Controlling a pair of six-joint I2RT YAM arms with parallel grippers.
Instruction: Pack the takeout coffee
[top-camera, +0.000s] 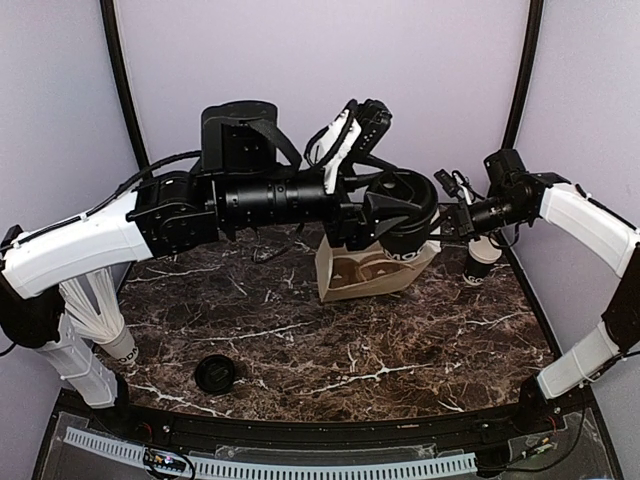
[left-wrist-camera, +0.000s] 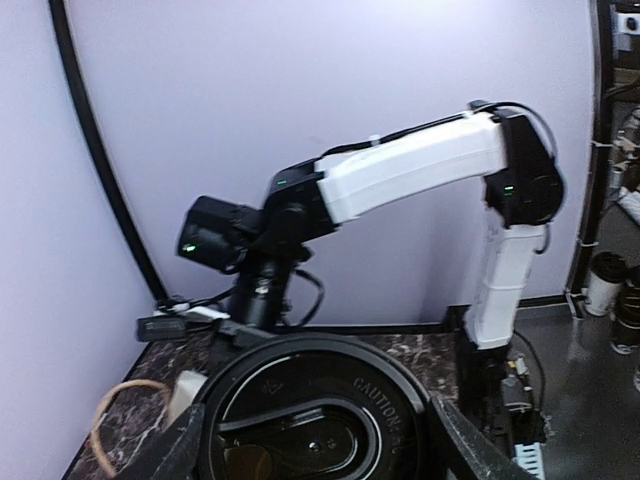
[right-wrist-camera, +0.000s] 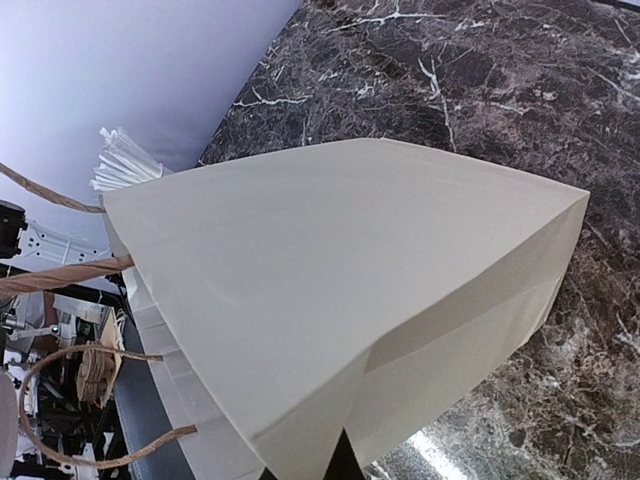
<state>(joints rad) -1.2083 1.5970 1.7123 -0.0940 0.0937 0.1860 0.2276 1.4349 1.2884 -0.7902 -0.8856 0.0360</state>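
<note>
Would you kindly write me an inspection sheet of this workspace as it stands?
Surface: dark marbled table with white veins.
Job's things: lidded coffee cup held at the open top of the paper bag, not yet set inside.
Clutter: loose black lid; open cup at the right; straws at the left.
Grippers: left pincer clamped round the coffee cup; right pincer shut, apparently on the paper bag's edge.
Cables: black leads along the left arm.
Surroundings: lilac walls, black curved poles.
</note>
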